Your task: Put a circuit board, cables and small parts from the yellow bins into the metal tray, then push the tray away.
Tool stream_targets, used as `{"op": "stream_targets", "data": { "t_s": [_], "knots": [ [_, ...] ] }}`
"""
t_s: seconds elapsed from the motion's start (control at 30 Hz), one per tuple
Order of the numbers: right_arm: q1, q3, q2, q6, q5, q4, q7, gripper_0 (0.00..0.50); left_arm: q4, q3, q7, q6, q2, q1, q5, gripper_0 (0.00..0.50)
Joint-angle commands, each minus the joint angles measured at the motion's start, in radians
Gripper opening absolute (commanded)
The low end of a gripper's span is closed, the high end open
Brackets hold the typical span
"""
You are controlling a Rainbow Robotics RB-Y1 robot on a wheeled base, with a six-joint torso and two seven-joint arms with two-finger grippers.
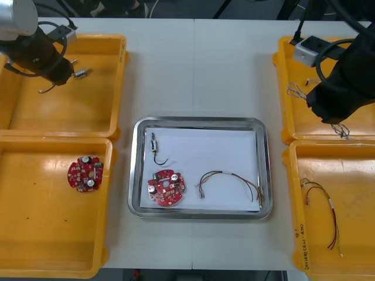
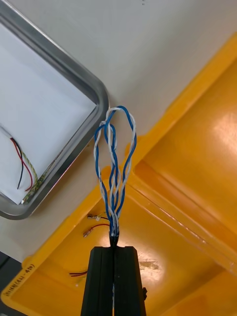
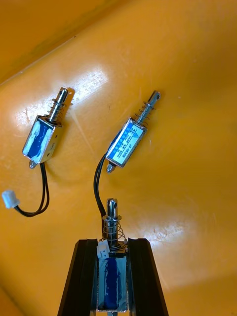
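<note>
My left gripper (image 1: 71,74) hangs over the back left yellow bin (image 1: 111,126), shut on a small metal part (image 3: 112,232). Two more small metal parts (image 3: 45,136) (image 3: 129,139) with black leads lie on the bin floor beyond the fingers. My right gripper (image 2: 114,249) is shut on a twisted blue and white cable (image 2: 114,163), held above the wall between the two right bins near the tray's corner. The metal tray (image 1: 265,170), white inside, holds a small metal part (image 1: 154,145), a round red circuit board (image 1: 166,187) and a red and yellow cable (image 1: 231,180).
The front left bin (image 1: 53,257) holds another circuit board (image 1: 85,174). A red and yellow cable (image 1: 322,211) lies in the front right bin (image 1: 351,246). Another blue and white cable (image 1: 296,89) lies in the back right bin (image 1: 282,82).
</note>
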Motion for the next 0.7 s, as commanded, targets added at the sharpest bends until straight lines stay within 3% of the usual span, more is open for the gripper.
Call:
{"op": "stream_targets", "data": {
  "t_s": [0.03,0.37,0.7],
  "knots": [
    [-0.076,0.069,0.059,-0.002,0.021,0.001,0.128,0.000,-0.086,0.031,0.181,0.064,0.048,-0.036,-0.029,0.000],
    [-0.128,0.142,0.178,-0.039,0.054,0.038,0.275,0.000,-0.191,0.095,0.220,0.213,0.050,-0.036,-0.059,0.000],
    [-0.137,0.251,0.237,-0.118,0.083,0.096,0.326,0.000,-0.266,0.154,0.247,0.325,0.053,-0.034,-0.085,0.000]
  ]
}}
